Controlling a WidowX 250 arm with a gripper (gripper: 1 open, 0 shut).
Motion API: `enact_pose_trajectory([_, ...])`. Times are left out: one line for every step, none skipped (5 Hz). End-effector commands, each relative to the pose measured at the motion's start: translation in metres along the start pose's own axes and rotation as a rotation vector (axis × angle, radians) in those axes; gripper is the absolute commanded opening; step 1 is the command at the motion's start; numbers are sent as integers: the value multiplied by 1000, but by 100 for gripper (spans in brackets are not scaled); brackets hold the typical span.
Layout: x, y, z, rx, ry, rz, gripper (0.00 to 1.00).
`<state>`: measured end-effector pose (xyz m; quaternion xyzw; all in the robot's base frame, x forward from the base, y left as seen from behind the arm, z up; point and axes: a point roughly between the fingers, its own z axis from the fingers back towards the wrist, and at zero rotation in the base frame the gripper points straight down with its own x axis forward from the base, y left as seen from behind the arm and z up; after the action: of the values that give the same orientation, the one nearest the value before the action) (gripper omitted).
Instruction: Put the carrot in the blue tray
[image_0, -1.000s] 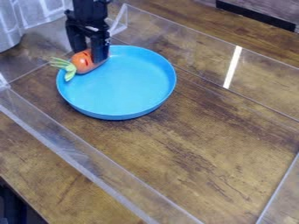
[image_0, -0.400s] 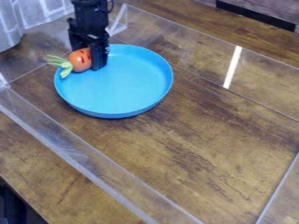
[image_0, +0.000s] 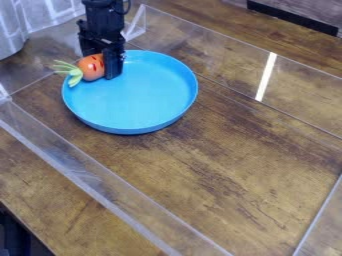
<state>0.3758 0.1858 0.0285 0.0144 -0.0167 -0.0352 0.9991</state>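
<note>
The small orange carrot (image_0: 88, 68) sits at the far-left rim of the round blue tray (image_0: 144, 102), with its green leafy top (image_0: 67, 72) sticking out left over the rim. My black gripper (image_0: 99, 67) comes straight down from above. Its fingers are closed against the carrot, one dark finger (image_0: 112, 64) showing on the carrot's right side. The carrot's underside and the other finger are mostly hidden.
The tray lies on a dark wooden table (image_0: 227, 170) between low clear plastic walls. A grey object (image_0: 11, 30) stands at the far-left corner. Glare streaks mark the table right of the tray (image_0: 265, 75).
The gripper has closed onto the carrot. It and the carrot have shifted slightly left and back, and the tray has been nudged a little left.
</note>
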Motion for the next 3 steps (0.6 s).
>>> enact_pose_trajectory([9,8,21,42,-53,3,0])
enact_pose_trajectory([9,7,22,48,-51,2,0])
enact_pose_trajectory([10,7,23,54,-50,2,0])
